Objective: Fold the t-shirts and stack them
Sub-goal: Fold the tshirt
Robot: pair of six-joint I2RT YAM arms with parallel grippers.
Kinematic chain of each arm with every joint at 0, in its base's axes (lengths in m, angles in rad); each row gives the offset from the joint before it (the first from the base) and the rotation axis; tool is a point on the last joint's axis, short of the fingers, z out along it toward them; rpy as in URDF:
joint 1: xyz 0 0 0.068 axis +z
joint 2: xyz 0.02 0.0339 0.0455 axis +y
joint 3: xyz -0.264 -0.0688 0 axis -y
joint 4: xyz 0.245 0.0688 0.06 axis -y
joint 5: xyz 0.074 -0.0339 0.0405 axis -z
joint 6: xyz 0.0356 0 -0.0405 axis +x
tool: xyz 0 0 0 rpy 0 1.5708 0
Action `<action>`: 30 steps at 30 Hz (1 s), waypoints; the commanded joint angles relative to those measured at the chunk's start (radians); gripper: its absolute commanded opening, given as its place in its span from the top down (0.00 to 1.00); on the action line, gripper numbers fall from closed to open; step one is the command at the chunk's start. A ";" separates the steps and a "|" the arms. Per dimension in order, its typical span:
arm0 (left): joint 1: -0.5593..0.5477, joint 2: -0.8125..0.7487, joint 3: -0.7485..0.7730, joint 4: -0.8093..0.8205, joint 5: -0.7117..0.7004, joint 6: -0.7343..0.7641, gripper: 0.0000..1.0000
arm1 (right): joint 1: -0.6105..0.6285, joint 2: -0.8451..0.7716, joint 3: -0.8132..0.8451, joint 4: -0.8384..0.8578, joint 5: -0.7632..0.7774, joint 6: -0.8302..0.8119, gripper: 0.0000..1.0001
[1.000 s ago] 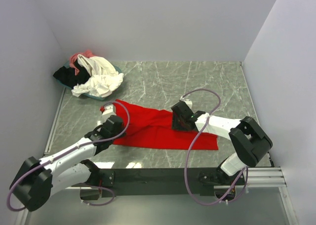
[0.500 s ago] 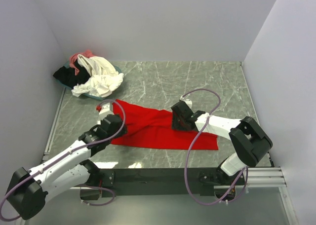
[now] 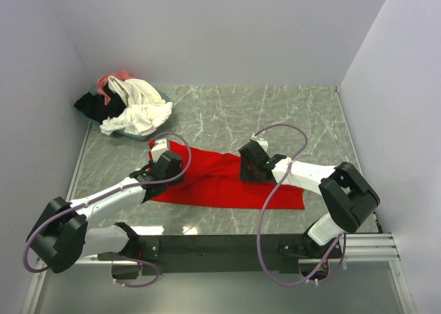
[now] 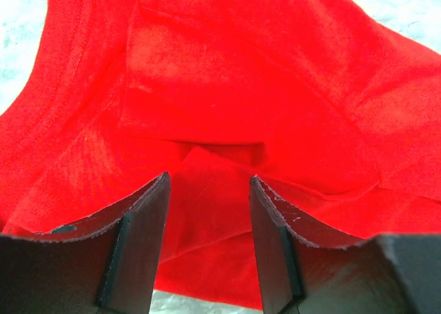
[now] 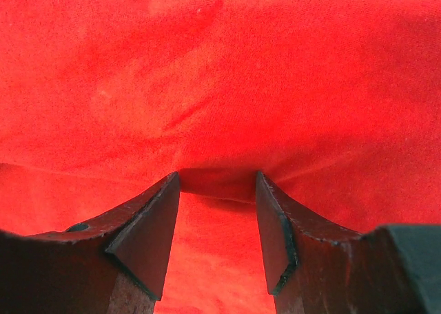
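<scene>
A bright red t-shirt [image 3: 220,183] lies flat across the middle of the table, partly folded, and fills both wrist views [image 4: 227,87] [image 5: 220,73]. My left gripper [image 3: 167,168] hovers over its left end, open, with only loose cloth under the gap between its fingers [image 4: 209,183]. My right gripper [image 3: 251,164] rests on the shirt's upper middle, also open, its fingertips straddling a fold ridge [image 5: 217,180]. A cream-white t-shirt [image 3: 141,109], a black one [image 3: 91,106] and a pink one [image 3: 110,78] lie heaped at the back left.
The heap sits in a teal-rimmed tray [image 3: 128,133] in the back left corner. Grey walls close in the marble table [image 3: 275,114] on three sides. Purple cables [image 3: 275,131] loop off both arms.
My left gripper has opened and let go of the red shirt, staying over its left end. The shirt's left edge now lies further in. The right arm has held still.
</scene>
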 commanded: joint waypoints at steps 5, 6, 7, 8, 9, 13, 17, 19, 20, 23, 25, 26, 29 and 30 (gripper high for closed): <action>0.004 0.067 -0.001 0.084 0.004 0.007 0.44 | 0.008 0.011 0.032 0.008 0.025 -0.006 0.45; 0.004 0.075 0.005 0.084 0.001 0.009 0.44 | 0.009 0.012 0.032 0.008 0.025 -0.006 0.45; 0.006 0.083 0.007 0.084 -0.001 0.010 0.44 | 0.008 0.011 0.030 0.007 0.025 -0.006 0.45; 0.007 0.095 0.009 0.083 -0.001 0.010 0.44 | 0.008 0.009 0.030 0.008 0.025 -0.006 0.45; 0.009 0.100 0.009 0.083 -0.003 0.009 0.44 | 0.009 0.008 0.029 0.007 0.027 -0.006 0.45; 0.009 0.097 0.004 0.090 -0.004 0.010 0.50 | 0.008 0.009 0.027 0.008 0.027 -0.006 0.45; 0.009 0.086 -0.002 0.094 -0.009 0.016 0.70 | 0.008 0.011 0.027 0.008 0.025 -0.006 0.45; 0.009 0.083 -0.004 0.092 -0.015 0.019 0.84 | 0.008 0.009 0.024 0.007 0.027 -0.006 0.45; 0.009 0.080 -0.004 0.090 -0.016 0.021 0.90 | 0.008 0.008 0.026 0.007 0.027 -0.008 0.45; 0.006 0.057 -0.008 0.092 -0.013 0.036 0.99 | 0.006 0.005 0.027 0.004 0.028 -0.008 0.45; -0.002 0.032 -0.024 0.101 -0.009 0.038 0.99 | 0.008 0.006 0.032 -0.001 0.033 -0.008 0.45; -0.005 0.003 -0.031 0.104 -0.001 0.036 0.99 | 0.006 0.006 0.033 -0.005 0.036 -0.008 0.45; -0.027 -0.053 -0.060 0.121 0.039 0.038 1.00 | 0.009 0.012 0.043 -0.012 0.039 -0.006 0.45; -0.036 -0.066 -0.077 0.126 0.049 0.039 0.99 | 0.008 0.014 0.043 -0.010 0.037 -0.005 0.45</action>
